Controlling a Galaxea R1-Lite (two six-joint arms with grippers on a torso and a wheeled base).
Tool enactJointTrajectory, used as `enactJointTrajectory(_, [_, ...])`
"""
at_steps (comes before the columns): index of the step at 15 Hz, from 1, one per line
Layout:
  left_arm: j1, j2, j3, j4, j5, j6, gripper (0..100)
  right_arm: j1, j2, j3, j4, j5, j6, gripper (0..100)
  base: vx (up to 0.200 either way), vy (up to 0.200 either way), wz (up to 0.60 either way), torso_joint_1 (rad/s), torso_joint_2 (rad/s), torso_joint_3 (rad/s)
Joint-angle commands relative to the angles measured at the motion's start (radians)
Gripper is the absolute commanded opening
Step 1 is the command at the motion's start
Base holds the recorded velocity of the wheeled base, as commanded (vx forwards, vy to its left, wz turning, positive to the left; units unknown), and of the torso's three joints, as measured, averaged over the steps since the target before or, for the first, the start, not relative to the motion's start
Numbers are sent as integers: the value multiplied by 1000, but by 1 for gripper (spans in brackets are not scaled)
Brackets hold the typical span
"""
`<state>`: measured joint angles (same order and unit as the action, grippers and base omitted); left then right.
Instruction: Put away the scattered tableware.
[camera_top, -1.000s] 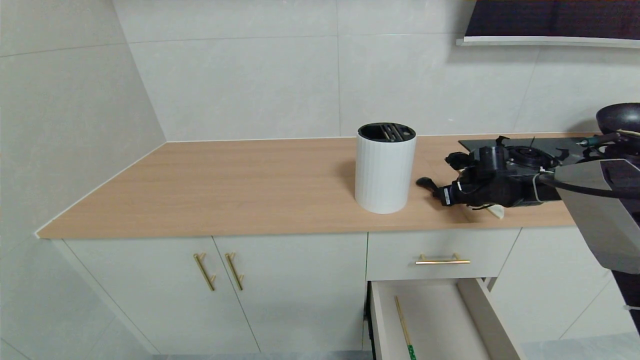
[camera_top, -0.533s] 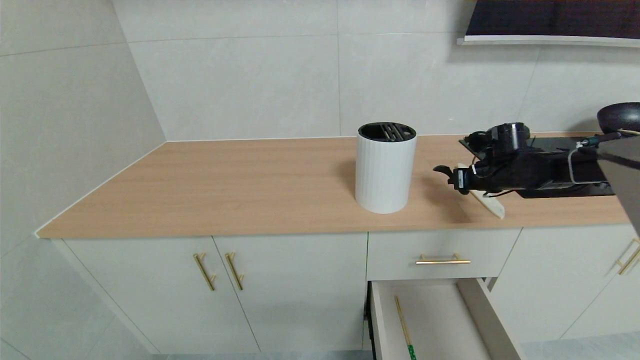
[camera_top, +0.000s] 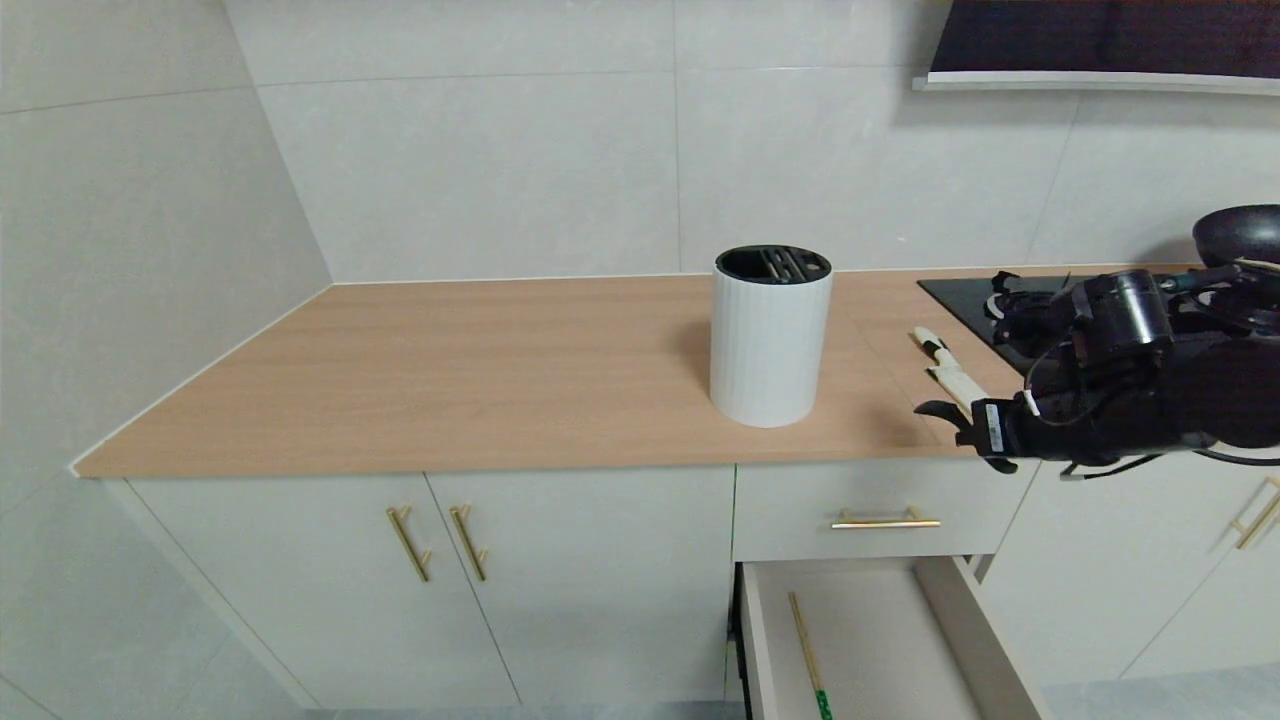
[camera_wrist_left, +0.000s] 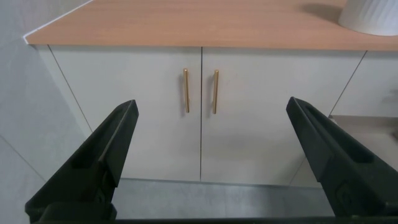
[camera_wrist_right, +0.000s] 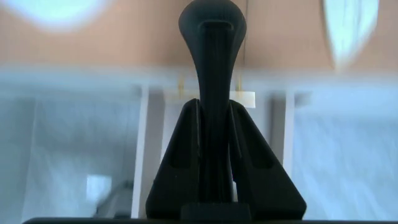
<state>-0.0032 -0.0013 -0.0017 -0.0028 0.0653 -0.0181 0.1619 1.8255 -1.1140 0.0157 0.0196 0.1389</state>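
Observation:
A cream-coloured knife (camera_top: 943, 366) with a dark band lies flat on the wooden counter (camera_top: 500, 370), to the right of the white ribbed utensil holder (camera_top: 770, 340). My right gripper (camera_top: 955, 428) hangs at the counter's front edge, just in front of the knife and apart from it. Its fingers are shut on a long black thing, as the right wrist view shows (camera_wrist_right: 211, 28). Below it, a single chopstick lies in the open drawer (camera_top: 965, 625). My left gripper (camera_wrist_left: 211, 162) is open, low down, facing the cabinet doors.
A black stove top (camera_top: 965, 293) and a dark wok (camera_top: 1240, 232) sit at the counter's right end. A shut drawer with a gold handle (camera_top: 885, 520) is above the open one. Two gold door handles (camera_wrist_left: 199, 91) mark the left cabinet.
My right gripper has lifted the long black thing it holds and drawn back from over the counter to its front edge. The knife stays lying on the counter.

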Motion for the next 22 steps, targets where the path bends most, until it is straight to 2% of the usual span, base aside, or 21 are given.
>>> enactJointTrajectory(1, [0,1,-1,0,1,0,100,71,-111,125,0,-40,42,0,0,0,0,0,0,0])
enactJointTrajectory(6, [0,1,0,0,1,0,100,123,-43,140,-2,-93,62,0,0,0,0,-28,65,43])
enactJointTrajectory(22, [0,1,0,0,1,0,100,139,1,145,-2,-112,60,0,0,0,0,-164,477,304])
